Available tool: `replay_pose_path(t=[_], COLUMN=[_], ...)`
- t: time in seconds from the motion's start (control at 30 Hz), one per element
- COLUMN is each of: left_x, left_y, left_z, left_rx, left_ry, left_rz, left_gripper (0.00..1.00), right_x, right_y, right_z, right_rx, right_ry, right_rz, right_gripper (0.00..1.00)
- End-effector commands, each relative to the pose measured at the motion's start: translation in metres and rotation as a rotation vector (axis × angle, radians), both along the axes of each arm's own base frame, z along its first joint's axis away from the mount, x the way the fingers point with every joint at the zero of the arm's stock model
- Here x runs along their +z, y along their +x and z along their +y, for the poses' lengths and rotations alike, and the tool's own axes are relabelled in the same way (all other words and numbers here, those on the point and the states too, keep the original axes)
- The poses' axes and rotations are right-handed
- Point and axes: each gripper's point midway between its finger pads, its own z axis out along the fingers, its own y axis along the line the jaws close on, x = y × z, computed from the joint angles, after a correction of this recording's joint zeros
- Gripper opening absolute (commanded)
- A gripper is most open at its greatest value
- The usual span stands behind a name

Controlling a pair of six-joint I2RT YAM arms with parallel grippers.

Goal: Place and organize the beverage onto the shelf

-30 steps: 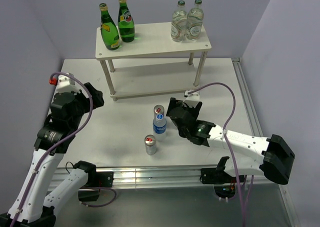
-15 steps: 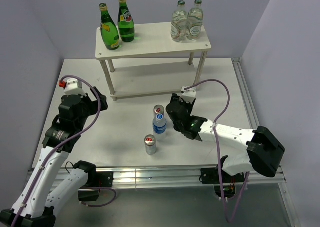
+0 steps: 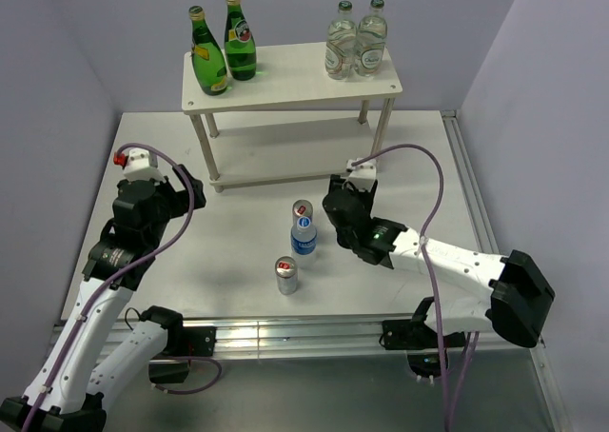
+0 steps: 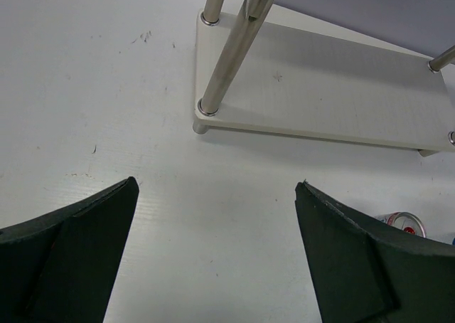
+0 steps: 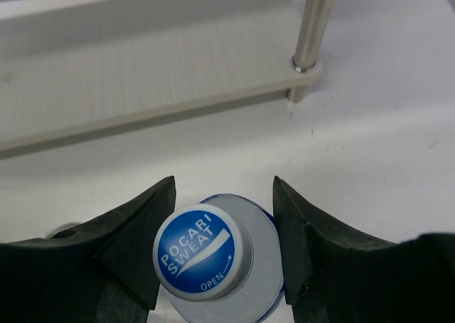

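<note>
The white two-tier shelf (image 3: pixel 285 80) stands at the back. Two green bottles (image 3: pixel 208 56) with yellow labels stand on the left of its top board. One blue-capped water bottle (image 3: pixel 304 237) stands on the table between two silver-blue cans (image 3: pixel 303 209) (image 3: pixel 286 275). A second water bottle is between my right gripper's fingers. My right gripper (image 3: pixel 331 215) is closed on it. In the right wrist view the gripper (image 5: pixel 223 184) has a finger on each side of the bottle's cap (image 5: pixel 202 255). My left gripper (image 3: pixel 183 186) is open and empty over bare table (image 4: pixel 217 183).
Two clear glass bottles with green caps (image 3: pixel 354 44) stand on the right of the top board. The lower board (image 4: pixel 334 95) holds nothing that I can see. The shelf's thin legs (image 4: pixel 227 60) stand ahead of the left gripper. Grey walls close the table's left, back and right.
The left arm has come down a little. The right gripper has stayed at the second water bottle while its arm shifted a little. The drinks have not moved.
</note>
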Motion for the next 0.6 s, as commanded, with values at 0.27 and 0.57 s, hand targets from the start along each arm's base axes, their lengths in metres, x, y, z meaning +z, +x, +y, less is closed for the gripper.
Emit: replay_pose_path(t=[0.27,0.57], left_x=[0.008,0.002], left_y=[0.004,0.008], left_z=[0.001,-0.002], left_rx=[0.000,-0.011], left_ry=[0.014,0.017], left_rz=[-0.040,-0.021], left_gripper=[0.99,0.99], right_x=[0.156,0.174], right_y=[0.067,0.141], right_z=[-0.016,-0.026], right_rx=[-0.119,-0.183], right_ry=[0.197,0.210], right_rz=[-0.345,-0.413], right_gripper=[0.00,0.00])
